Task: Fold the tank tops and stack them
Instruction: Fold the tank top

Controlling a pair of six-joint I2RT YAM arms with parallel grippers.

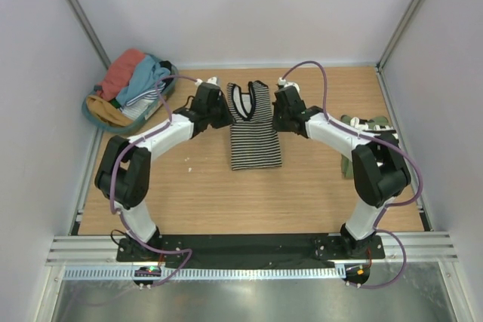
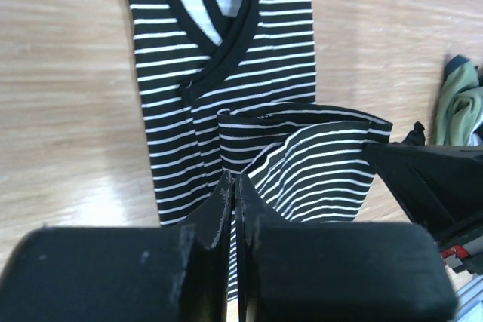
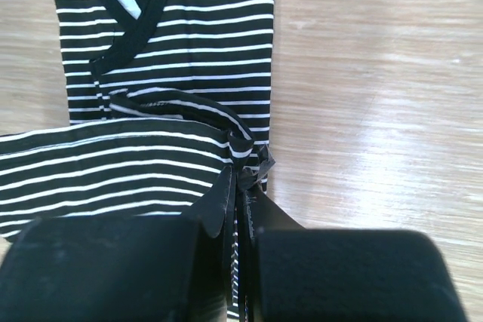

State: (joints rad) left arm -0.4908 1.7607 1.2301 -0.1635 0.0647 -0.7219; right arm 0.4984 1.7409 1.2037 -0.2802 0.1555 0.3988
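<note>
A black-and-white striped tank top lies in the middle of the wooden table. Its black-trimmed V neckline rests flat at the far end. A striped flap of it is raised and doubled over the flat part, stretched between both grippers. My left gripper is shut on the flap's left edge. My right gripper is shut on a bunched, black-trimmed bit at the flap's right edge. More tank tops, coral, teal blue and mustard, are heaped in the basket.
The round teal basket stands at the far left corner. Olive green tops lie at the right edge behind the right arm. Grey walls close in the table on three sides. A small white scrap lies left of the striped top.
</note>
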